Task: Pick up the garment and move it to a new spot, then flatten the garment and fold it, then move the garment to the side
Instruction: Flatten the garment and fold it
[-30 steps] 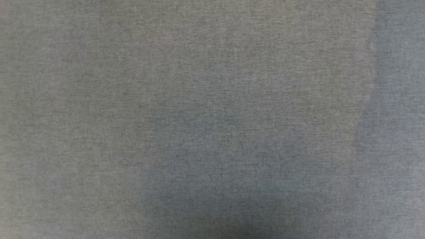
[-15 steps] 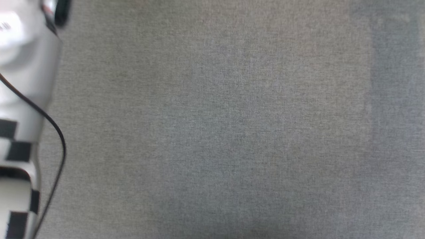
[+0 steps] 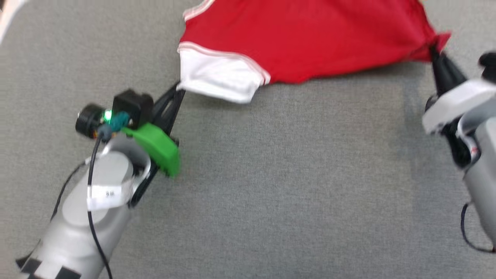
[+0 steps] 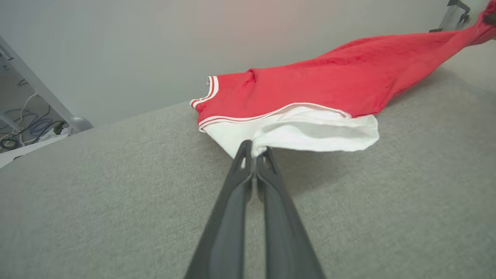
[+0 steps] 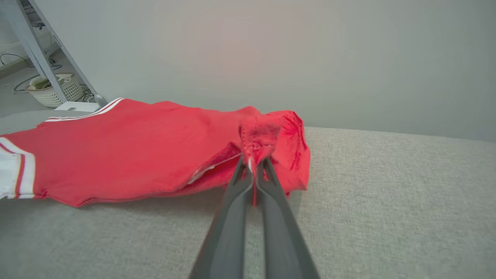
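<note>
Red jersey shirt with white sleeve and white-striped trim [image 3: 310, 42] lies at the far side of the grey woven-fabric surface [image 3: 271, 186], pulled out sideways between both arms. Its middle looks to rest on the surface and the pinched ends are lifted a little. No lettering shows on the upturned face.

Left jaws are closed tight on the edge of the white sleeve [image 4: 310, 133]. Right jaws are closed tight on a bunched red corner [image 5: 267, 135], probably the hem. The two grips are well apart, likely to keep the cloth taut so it drags or lays down without bunching.

Step looks like moving or spreading, with folding not begun. Pale grey left arm [image 3: 89, 209] and right arm [image 3: 480, 162] sit nearer the camera, clear of the cloth. Head view is blurry.
</note>
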`<state>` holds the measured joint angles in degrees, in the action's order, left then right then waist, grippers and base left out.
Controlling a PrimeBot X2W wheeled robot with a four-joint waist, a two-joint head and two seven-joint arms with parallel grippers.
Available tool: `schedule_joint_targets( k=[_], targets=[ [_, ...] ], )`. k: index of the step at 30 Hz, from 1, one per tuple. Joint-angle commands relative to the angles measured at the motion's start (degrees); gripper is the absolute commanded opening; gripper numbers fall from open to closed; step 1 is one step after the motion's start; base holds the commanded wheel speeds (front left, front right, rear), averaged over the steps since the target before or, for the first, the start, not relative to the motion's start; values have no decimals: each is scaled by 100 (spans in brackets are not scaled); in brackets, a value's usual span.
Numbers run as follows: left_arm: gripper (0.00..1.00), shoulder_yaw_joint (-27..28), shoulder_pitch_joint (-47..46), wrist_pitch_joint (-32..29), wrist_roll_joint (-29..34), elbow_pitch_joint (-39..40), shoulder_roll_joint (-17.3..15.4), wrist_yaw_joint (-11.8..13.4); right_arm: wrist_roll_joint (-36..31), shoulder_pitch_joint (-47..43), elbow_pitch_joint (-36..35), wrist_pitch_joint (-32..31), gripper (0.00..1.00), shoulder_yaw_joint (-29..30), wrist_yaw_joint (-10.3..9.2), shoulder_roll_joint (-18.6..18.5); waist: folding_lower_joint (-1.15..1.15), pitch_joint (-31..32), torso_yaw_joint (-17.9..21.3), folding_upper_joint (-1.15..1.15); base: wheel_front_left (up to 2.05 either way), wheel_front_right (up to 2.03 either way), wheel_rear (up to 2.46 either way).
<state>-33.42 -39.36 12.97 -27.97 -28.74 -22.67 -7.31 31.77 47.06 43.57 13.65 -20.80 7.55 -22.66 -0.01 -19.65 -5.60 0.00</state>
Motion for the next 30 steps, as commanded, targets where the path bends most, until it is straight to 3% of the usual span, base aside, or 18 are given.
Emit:
schedule_joint_targets(
  k=[1, 12, 18, 30],
  targets=[
    [0, -10, 226, -35, -98, 11, -109, -5, 117, -260, -92, 45, 0, -57, -6, -33, 1, 674, -56, 0, 0, 0, 0],
    [0, -98, 1861, -487, -560, 410, -652, 75, 781, -1875, -439, -208, 0, -255, -6, -76, 1, 1476, -38, 0, 0, 0, 0],
    [0, -211, 2495, -654, -649, 850, -804, 212, 1212, -2540, -627, -449, 0, -57, -6, -59, 1, 1865, -12, 0, 0, 0, 0],
    [0, -304, 3907, -1001, -1054, 1795, -1346, 444, 1485, -4005, -1694, -1199, 0, 162, -6, -160, 1, 2574, 125, 0, 0, 0, 0]
  ],
)
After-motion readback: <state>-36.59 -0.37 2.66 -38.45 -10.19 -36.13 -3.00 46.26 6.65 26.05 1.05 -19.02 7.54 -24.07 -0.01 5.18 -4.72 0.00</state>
